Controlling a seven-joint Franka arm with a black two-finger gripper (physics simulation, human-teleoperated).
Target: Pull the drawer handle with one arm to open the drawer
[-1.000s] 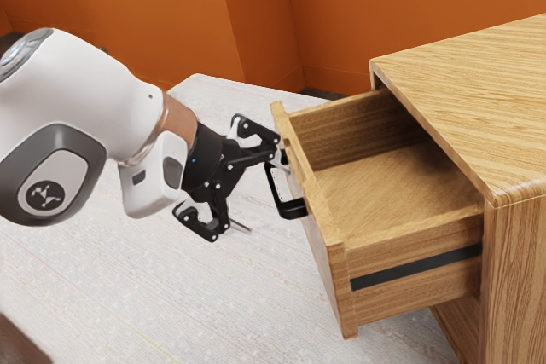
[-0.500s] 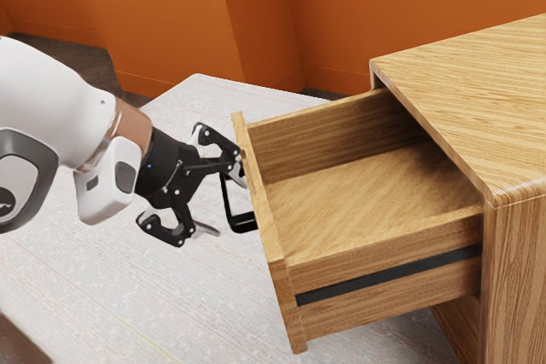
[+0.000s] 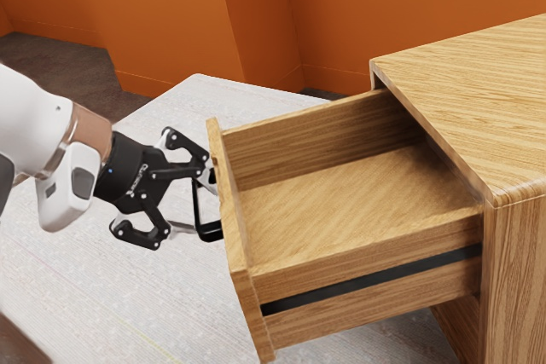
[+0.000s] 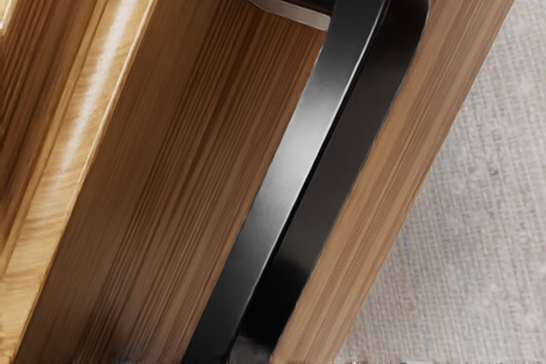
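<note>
Drawer of pale oak wood (image 3: 341,210), standing well out of the oak-grained cabinet (image 3: 478,83), its inside open to above. Black bent-metal bar handle (image 3: 202,215) on the drawer's front panel, facing the exterior view's left. Black two-finger gripper (image 3: 196,203) right at that handle, fingers spread apart about the bar rather than pressed together. White arm (image 3: 34,142) behind it, low over the pale speckled desk (image 3: 102,296). Orange walls (image 3: 171,6) beyond the desk and cabinet. Black slide rail (image 3: 367,279) along the drawer's side, seen from the exterior camera. From the wrist camera, close up: handle (image 4: 324,168) standing off the grained front panel (image 4: 171,210), with a strip of desk (image 4: 478,210) beside the panel's edge.
</note>
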